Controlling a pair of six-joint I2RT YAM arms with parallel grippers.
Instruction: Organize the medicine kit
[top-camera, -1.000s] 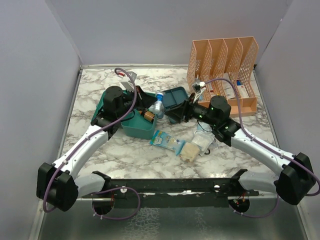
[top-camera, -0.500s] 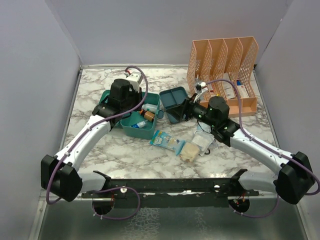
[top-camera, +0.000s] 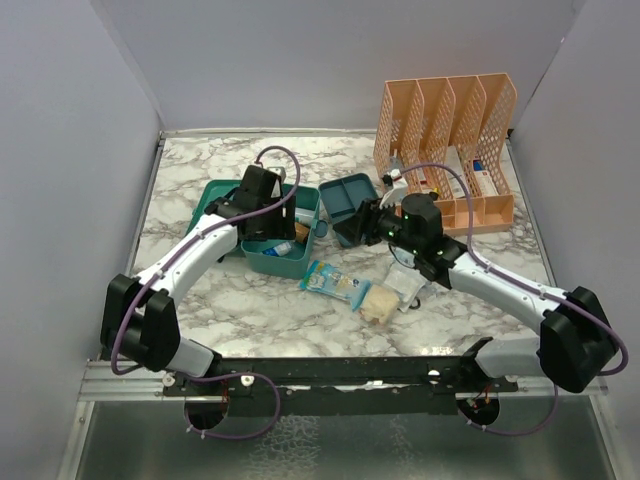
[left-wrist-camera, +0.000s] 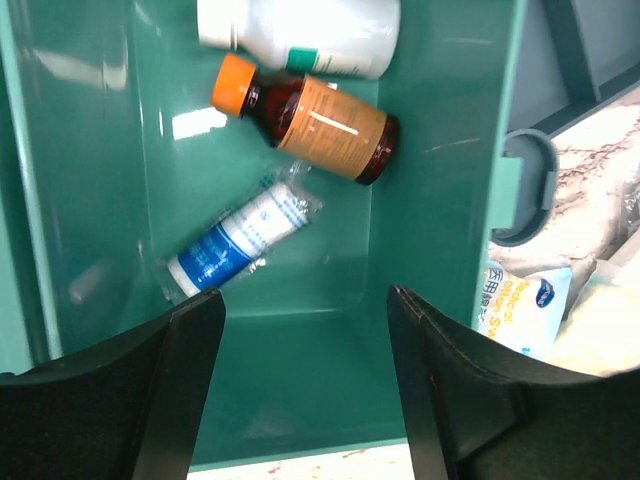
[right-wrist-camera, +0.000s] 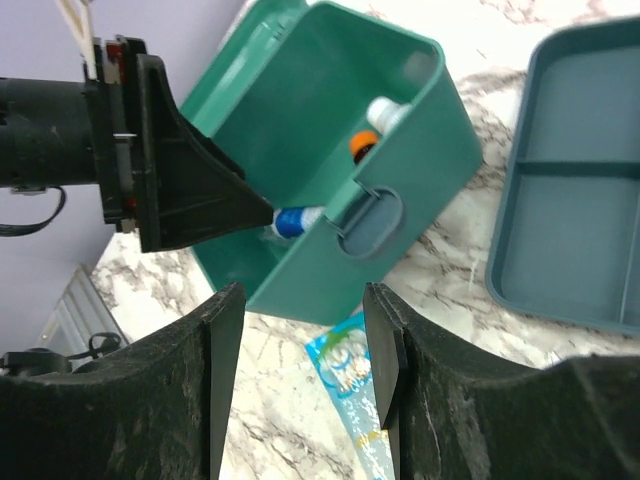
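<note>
The medicine kit is an open teal box (top-camera: 266, 260) with its lid (top-camera: 212, 196) folded back to the left. Its divided insert tray (top-camera: 347, 194) lies apart to the right. My left gripper (top-camera: 274, 226) hangs open over the box, holding nothing (left-wrist-camera: 305, 330). Below it lie a white bottle (left-wrist-camera: 300, 35), an amber bottle with an orange cap (left-wrist-camera: 320, 120) and a blue-labelled wrapped tube (left-wrist-camera: 240, 240). My right gripper (top-camera: 362, 222) stands open and empty (right-wrist-camera: 300, 320) just right of the box (right-wrist-camera: 340, 130), above a blue packet (right-wrist-camera: 350, 370).
A blue packet (top-camera: 330, 280), a beige pack (top-camera: 380, 302) and a clear bag (top-camera: 408, 282) lie on the marble in front of the box. A peach lattice organizer (top-camera: 450, 130) with boxes stands at the back right. Grey walls close both sides.
My left gripper carried the blue-labelled tube over the box, opened and let it go; the tube now lies inside. The right arm lowered slightly.
</note>
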